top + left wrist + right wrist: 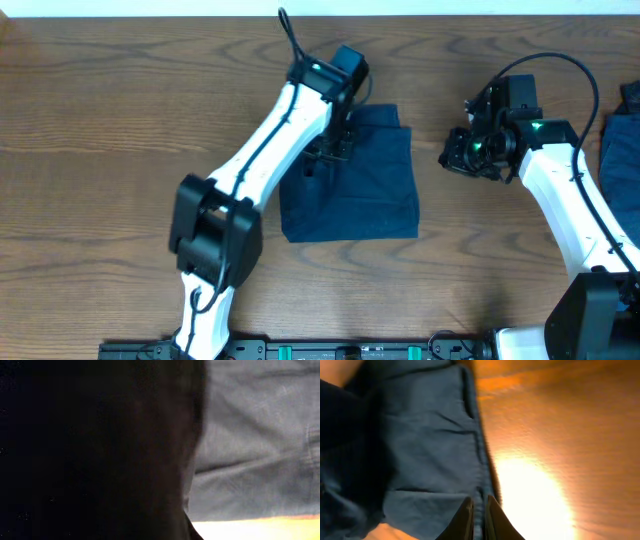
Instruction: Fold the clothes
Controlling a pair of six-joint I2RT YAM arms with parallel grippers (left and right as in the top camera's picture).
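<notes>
Left arm (262, 150) is reaching up and across the table (100, 120) from the bottom-left, with the left gripper (335, 150) held well above the upper-left part of the clothes (365, 195). Its fingers are closed. I cannot tell whether any cloth is pinched between them, because the left wrist view is mostly blacked out by something dark right up against the lens. Only a patch of creased fabric is showing on the right of that view, with a thin strip of table along the bottom edge. The clothes are lying near the centre of the table as a dark navy, roughly square flat bundle. The bottom and right edges are looking fairly straight, and the top-right corner is sticking up a bit past the gripper. Right gripper (458, 152) is hovering over bare wood just beside the right edge of the clothes, apart from it in the overhead view. In the right wrist view its fingers (465, 517) are sitting almost together with only a thin slit between them and nothing visible in it, lined up with a seamed edge of the fabric, with glare-lit table to the right. Right arm (570, 200) is running down to the bottom-right corner. A brighter blue fabric heap (625, 140) is lying at the far right edge, well apart from the clothes.
</notes>
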